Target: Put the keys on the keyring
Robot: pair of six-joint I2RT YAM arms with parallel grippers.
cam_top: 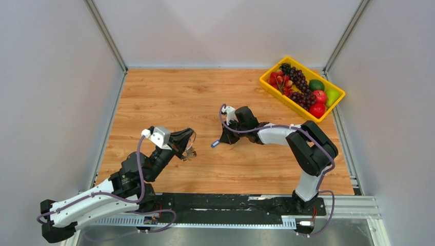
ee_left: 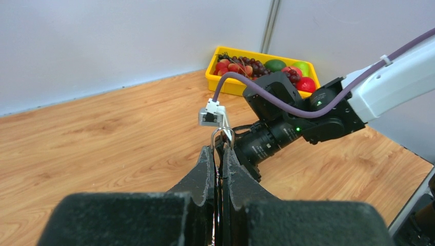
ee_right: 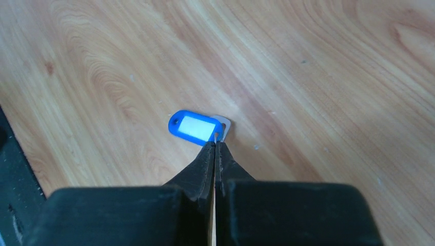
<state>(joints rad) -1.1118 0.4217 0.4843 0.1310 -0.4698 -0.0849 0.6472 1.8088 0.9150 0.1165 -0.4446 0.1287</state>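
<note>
Keyring [cam_top: 192,137] left of key [cam_top: 215,144], fruit bin [cam_top: 277,92] behind right.

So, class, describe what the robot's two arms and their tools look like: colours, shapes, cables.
The left arm and right arm both have white shell links between black joints, with a purple cable looping along each. The left tool and right tool are black: two tapering fingers on a blocky base. A small green light shows on the right wrist.
</note>
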